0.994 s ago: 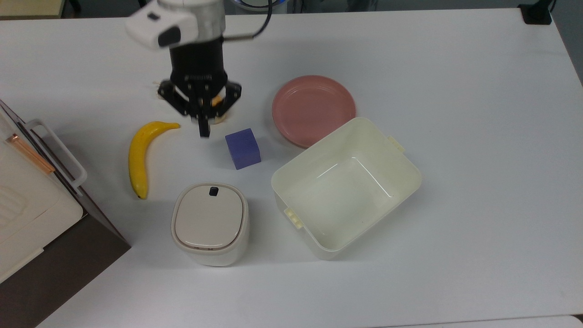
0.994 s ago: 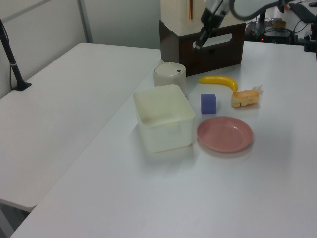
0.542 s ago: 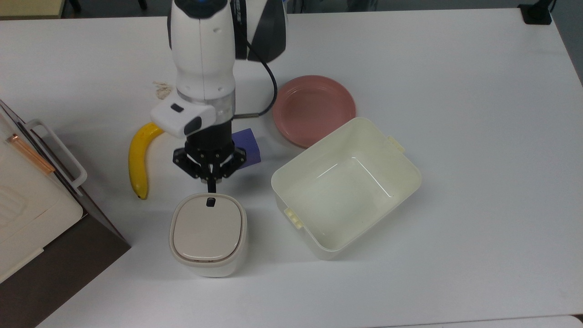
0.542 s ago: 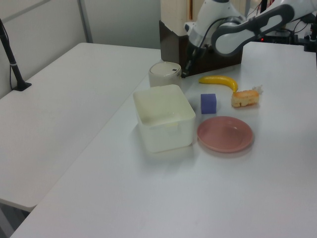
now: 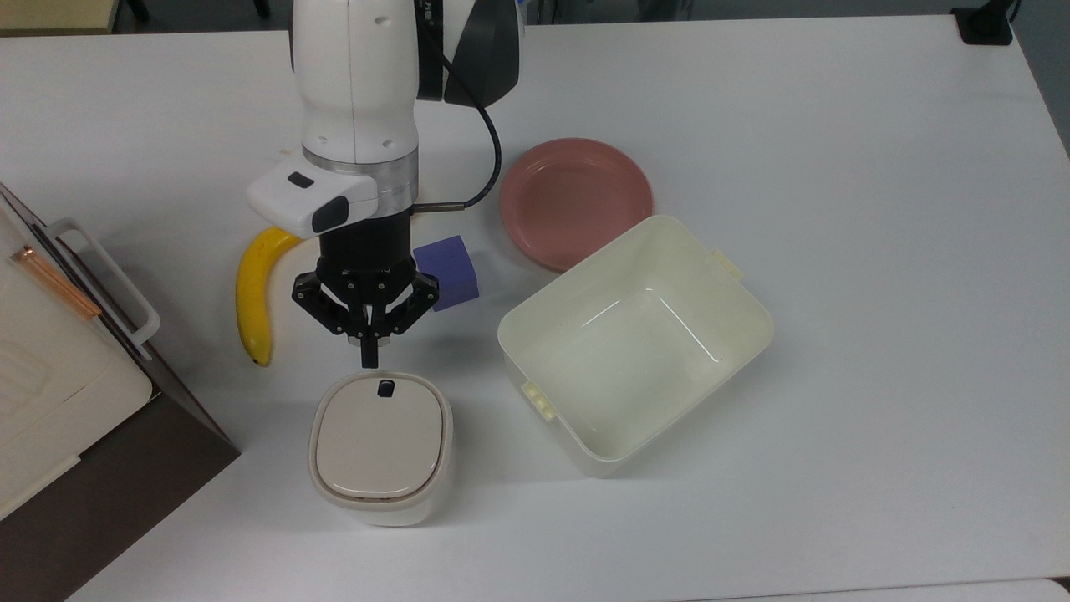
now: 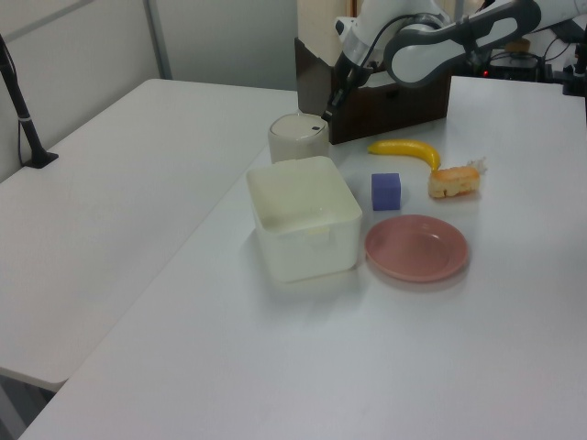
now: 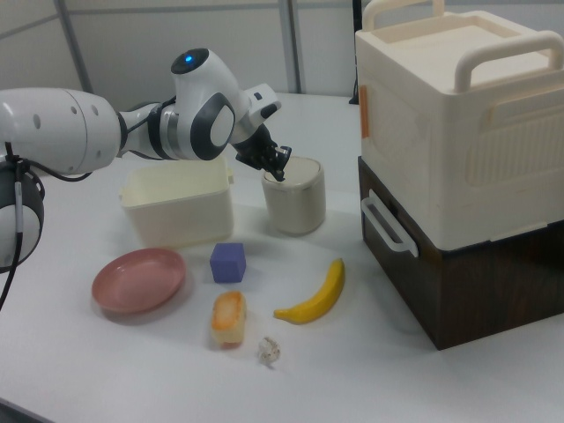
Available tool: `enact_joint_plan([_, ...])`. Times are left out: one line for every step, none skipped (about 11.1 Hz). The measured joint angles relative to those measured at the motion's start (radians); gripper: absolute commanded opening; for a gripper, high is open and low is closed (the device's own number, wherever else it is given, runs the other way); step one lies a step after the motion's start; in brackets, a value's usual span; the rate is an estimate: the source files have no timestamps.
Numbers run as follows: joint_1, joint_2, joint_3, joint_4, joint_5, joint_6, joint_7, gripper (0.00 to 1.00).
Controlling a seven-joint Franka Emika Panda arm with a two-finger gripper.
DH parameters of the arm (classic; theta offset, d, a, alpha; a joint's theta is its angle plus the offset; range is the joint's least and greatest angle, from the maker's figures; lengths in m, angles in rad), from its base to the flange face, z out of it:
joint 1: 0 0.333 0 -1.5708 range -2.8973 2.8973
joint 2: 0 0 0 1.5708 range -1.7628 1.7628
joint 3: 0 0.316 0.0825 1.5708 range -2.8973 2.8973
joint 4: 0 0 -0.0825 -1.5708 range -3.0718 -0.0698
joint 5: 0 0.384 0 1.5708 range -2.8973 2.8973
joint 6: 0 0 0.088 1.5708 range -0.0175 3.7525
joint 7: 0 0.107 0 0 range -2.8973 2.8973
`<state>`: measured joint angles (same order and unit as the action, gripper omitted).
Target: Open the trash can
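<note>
The trash can (image 5: 380, 447) is a small cream-white bin standing on the white table with its beige lid down flat. A small dark push button (image 5: 386, 388) sits at the rim on the side facing the arm. My gripper (image 5: 366, 359) points down with its black fingers shut on nothing. Its tip hovers just off that rim, slightly to the top view's left of the button. The left view has the gripper (image 6: 327, 112) at the top right edge of the trash can (image 6: 298, 139). Seen in the right view, the gripper (image 7: 280, 174) is at the upper left rim of the trash can (image 7: 295, 198).
A banana (image 5: 251, 301) and a blue cube (image 5: 449, 272) lie either side of the arm. A pink plate (image 5: 577, 201) and a large lidless cream tub (image 5: 577, 309) stand to the top view's right. A cream-and-brown box stack (image 5: 50, 393) fills its left edge. A piece of bread (image 7: 227, 319) lies near the cube.
The arm swung from beside the bread down to the trash can's rim, then shifted slightly to the top view's left. The trash can slid toward the top view's bottom. Its lid stayed down.
</note>
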<state>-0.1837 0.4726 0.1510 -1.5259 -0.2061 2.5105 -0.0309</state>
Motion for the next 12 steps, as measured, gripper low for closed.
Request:
enact_joint_plan([0.0, 0.0, 0.0, 0.001, 0.0, 0.015, 0.0, 0.0])
enact_joint_plan([0.0, 0.001, 0.0, 0.001, 0.0, 0.063, 0.002, 0.0])
enact_joint_plan([0.0, 0.004, 0.0, 0.001, 0.0, 0.098, 0.006, 0.0])
enact_joint_plan([0.0, 0.007, 0.0, 0.001, 0.0, 0.115, 0.011, 0.0])
enact_joint_plan([-0.001, 0.009, 0.0, 0.002, 0.0, 0.125, 0.013, 0.0])
enact_joint_plan([-0.001, 0.01, 0.0, 0.003, 0.0, 0.128, 0.014, 0.0])
enact_joint_plan([-0.001, 0.013, 0.0, 0.003, 0.0, 0.128, 0.014, 0.0])
enact_joint_plan([-0.001, 0.017, 0.0, 0.003, 0.0, 0.128, 0.014, 0.0])
enact_joint_plan([-0.001, 0.024, 0.0, 0.003, 0.0, 0.134, 0.014, 0.0])
enact_joint_plan([-0.001, 0.037, -0.001, 0.004, 0.0, 0.166, 0.014, 0.0])
enact_joint_plan([-0.001, 0.056, -0.001, 0.011, 0.0, 0.198, 0.014, 0.0])
enact_joint_plan([-0.001, 0.077, -0.001, 0.028, 0.0, 0.213, 0.014, 0.0])
